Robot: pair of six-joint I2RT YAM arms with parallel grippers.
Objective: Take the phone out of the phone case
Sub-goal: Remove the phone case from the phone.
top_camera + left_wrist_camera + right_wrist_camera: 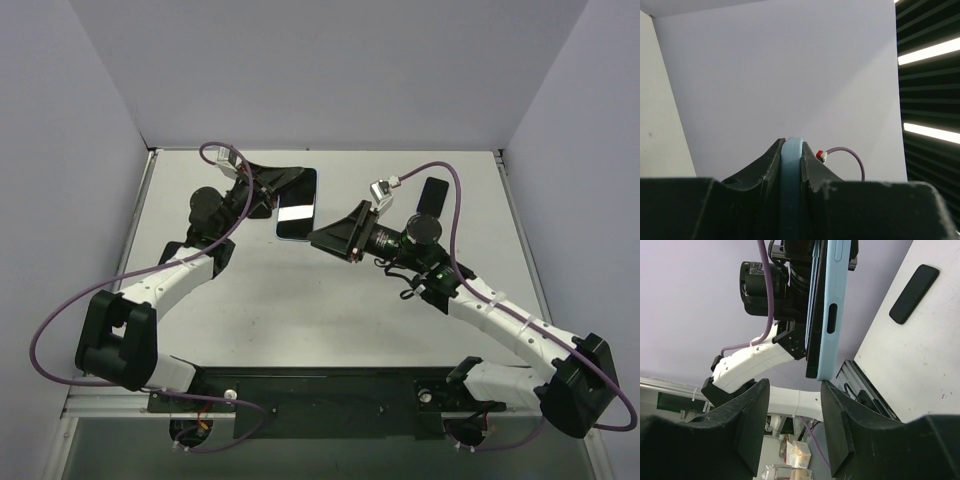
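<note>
The phone [297, 205] has a dark screen and sits in a light blue case [832, 305]. It is held up above the table, edge-on in the right wrist view, with the black phone body [812, 315] beside the case. My left gripper [262, 187] is shut on the cased phone; the left wrist view shows the blue case edge [791, 190] clamped between its fingers [765, 170]. My right gripper [335, 238] is open, just below the phone's lower corner, and its fingers [840, 425] are apart with nothing between them.
A black flat slab [432, 195] lies on the white table [330, 310] at the back right; another shows in the right wrist view [913, 294]. Grey walls enclose the table on three sides. The arm bases stand on the black rail [330, 390] at the near edge.
</note>
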